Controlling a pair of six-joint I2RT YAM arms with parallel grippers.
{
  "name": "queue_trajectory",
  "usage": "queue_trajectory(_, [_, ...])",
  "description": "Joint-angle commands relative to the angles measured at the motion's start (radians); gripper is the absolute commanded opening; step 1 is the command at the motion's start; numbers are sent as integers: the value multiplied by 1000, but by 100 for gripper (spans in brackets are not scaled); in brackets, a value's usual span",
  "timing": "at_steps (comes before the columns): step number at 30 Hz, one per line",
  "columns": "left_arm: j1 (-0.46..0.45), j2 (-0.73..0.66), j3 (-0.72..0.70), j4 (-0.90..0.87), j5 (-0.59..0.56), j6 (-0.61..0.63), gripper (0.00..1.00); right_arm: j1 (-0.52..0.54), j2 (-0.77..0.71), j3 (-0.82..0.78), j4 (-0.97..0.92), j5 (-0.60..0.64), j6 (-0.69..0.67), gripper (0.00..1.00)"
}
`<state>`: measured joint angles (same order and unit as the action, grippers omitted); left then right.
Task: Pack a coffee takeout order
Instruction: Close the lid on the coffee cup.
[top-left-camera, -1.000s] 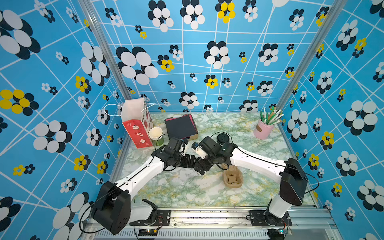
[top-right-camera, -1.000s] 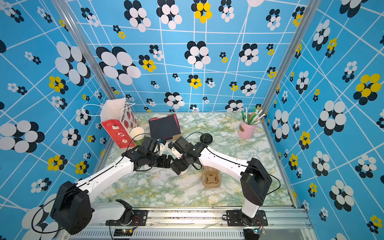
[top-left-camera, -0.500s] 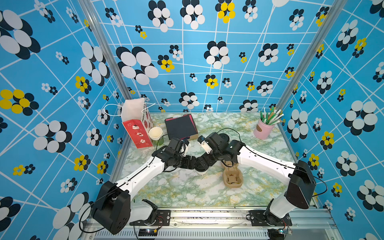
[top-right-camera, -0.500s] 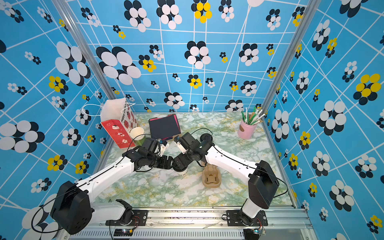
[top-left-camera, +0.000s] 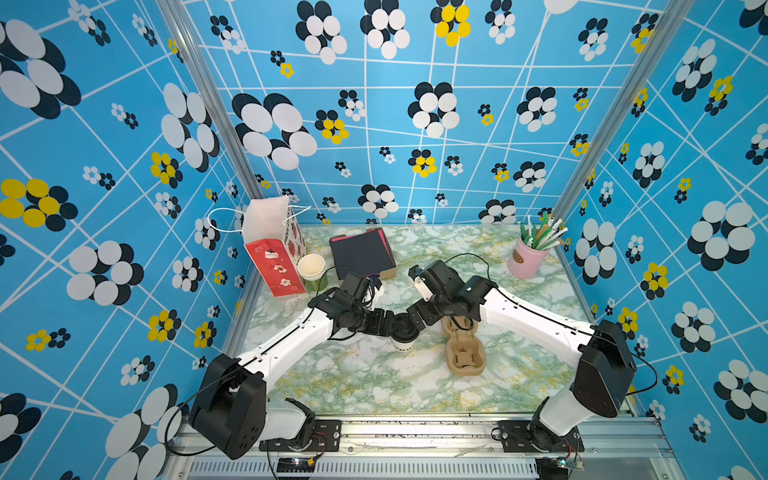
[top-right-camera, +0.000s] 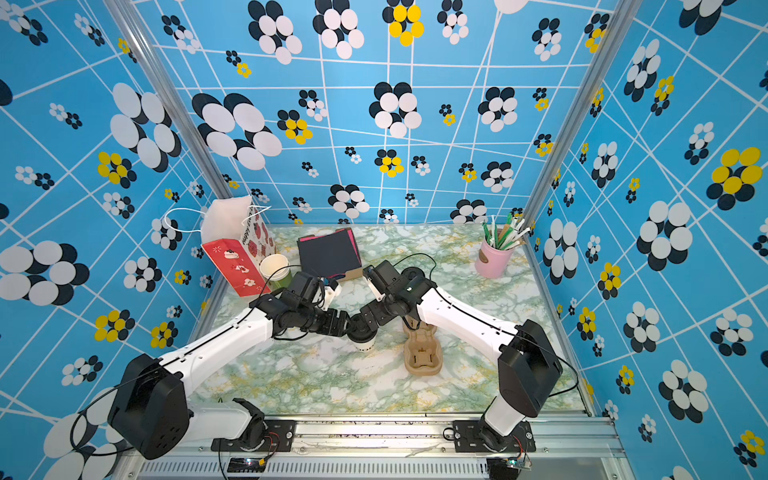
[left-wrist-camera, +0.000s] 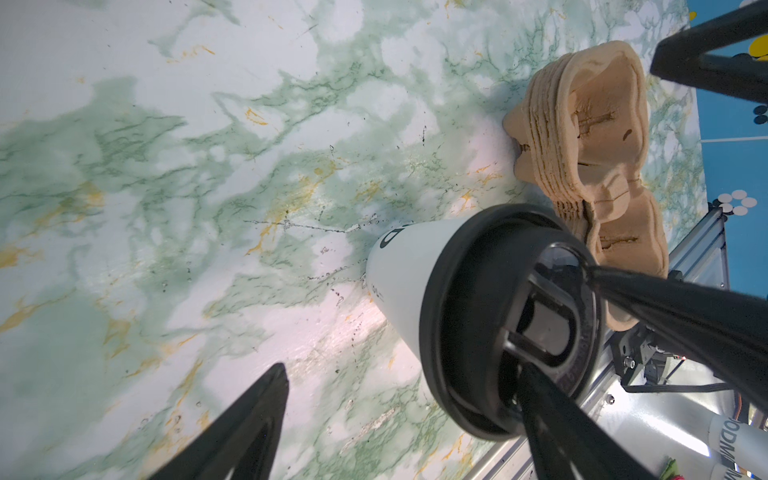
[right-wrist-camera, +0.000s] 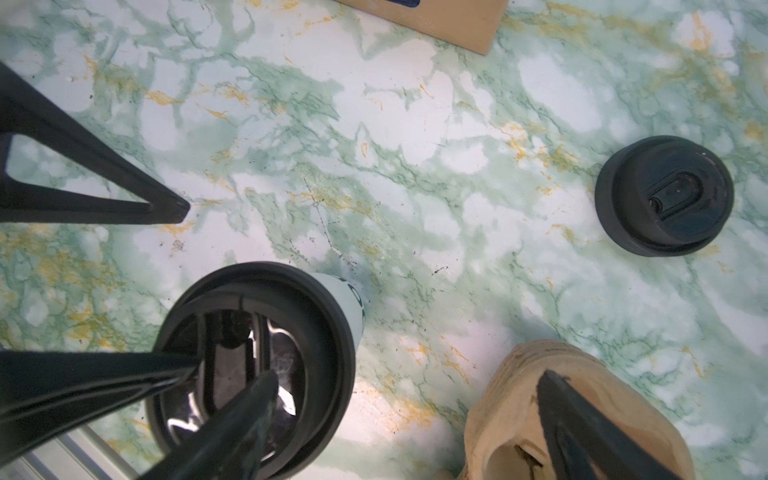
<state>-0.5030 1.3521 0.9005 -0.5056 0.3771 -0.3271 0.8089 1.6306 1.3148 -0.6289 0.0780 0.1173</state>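
The small white paper cup stands mid-table with a black lid on its rim. My left gripper is open; one of its fingers lies across the lid's top and the other stands beside the cup. My right gripper is open too, with one finger over the lid and the other above the carriers. A black napkin tops the stack at the back.
A stack of brown pulp cup carriers lies right of the cup. A second black lid sits on the table. At the back left stand a red gift bag and a green cup. A pink straw holder is at the back right.
My right arm has swung out to the right and its wrist has drawn back, uncovering the lidded cup. The left arm has hardly moved.
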Motion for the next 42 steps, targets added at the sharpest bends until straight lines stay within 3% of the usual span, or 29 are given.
queue_trajectory(1, [-9, 39, -14, -114, -75, 35, 87, -4, 32, -11, -55, 26, 3, 99])
queue_trajectory(17, [-9, 21, -50, -116, -89, 8, 87, -4, 73, -71, -105, 52, -23, 97])
queue_trajectory(25, [33, -105, 59, -13, 102, -62, 88, -4, 78, -72, -106, 47, -25, 97])
queue_trajectory(30, [41, -160, 52, -16, 133, -91, 87, -4, 78, -72, -102, 42, -25, 97])
queue_trajectory(35, [55, -205, -38, 49, 178, -154, 78, -4, 66, -62, -92, 13, -15, 97])
queue_trajectory(42, [60, -178, -64, 73, 175, -155, 75, -5, 20, -2, -67, -18, -13, 99])
